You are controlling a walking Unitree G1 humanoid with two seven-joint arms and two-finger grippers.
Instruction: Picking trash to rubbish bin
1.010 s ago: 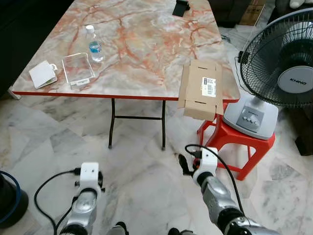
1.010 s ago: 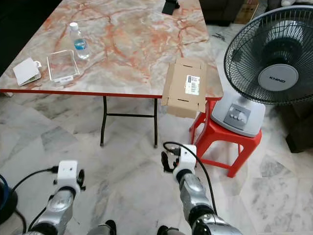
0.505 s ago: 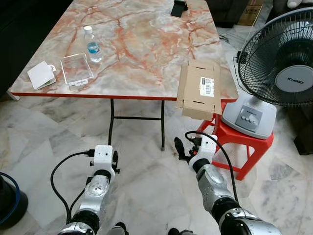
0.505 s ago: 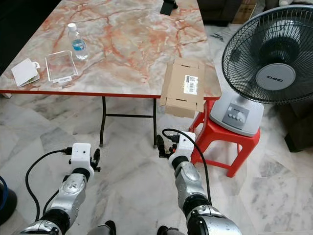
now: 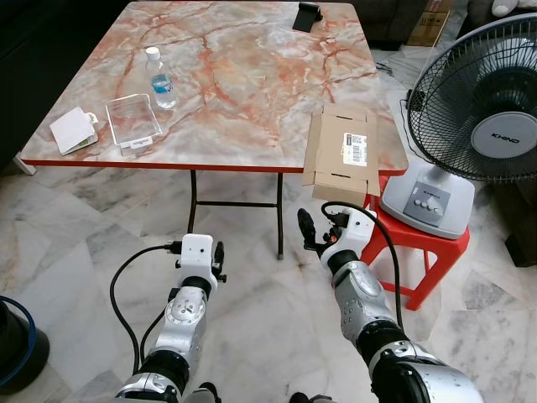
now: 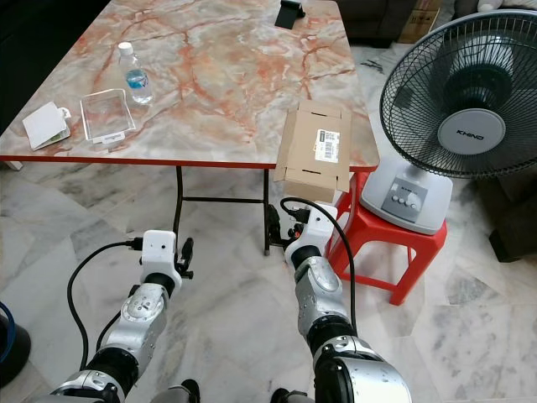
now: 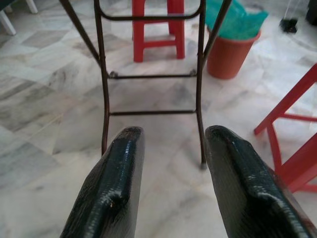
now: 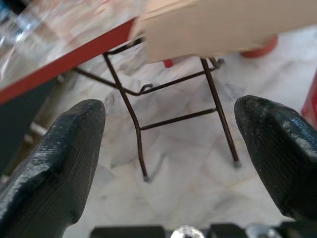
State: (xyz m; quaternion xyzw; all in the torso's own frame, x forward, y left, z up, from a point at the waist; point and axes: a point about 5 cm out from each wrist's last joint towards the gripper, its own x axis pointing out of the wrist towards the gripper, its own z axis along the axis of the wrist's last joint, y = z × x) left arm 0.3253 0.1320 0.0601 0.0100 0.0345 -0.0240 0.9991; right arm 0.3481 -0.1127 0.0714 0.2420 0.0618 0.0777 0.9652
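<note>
Flattened cardboard box (image 5: 341, 154) overhangs marble table (image 5: 243, 75) front-right edge. Right gripper (image 8: 168, 148) raised just below it, jaws spread wide, empty. Left gripper (image 7: 168, 173) low before table legs, jaws parted, empty.

Cardboard box (image 6: 315, 152) overhanging table (image 6: 218, 75) edge

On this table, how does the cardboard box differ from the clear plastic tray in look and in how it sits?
The cardboard box is brown, opaque and carries a label with a barcode; the clear plastic tray is see-through, with the marble showing through it. The box hangs partly over the table's near edge by the fan, while the tray lies fully on top, beside the water bottle. Both lie flat, and neither hand touches them.
</note>
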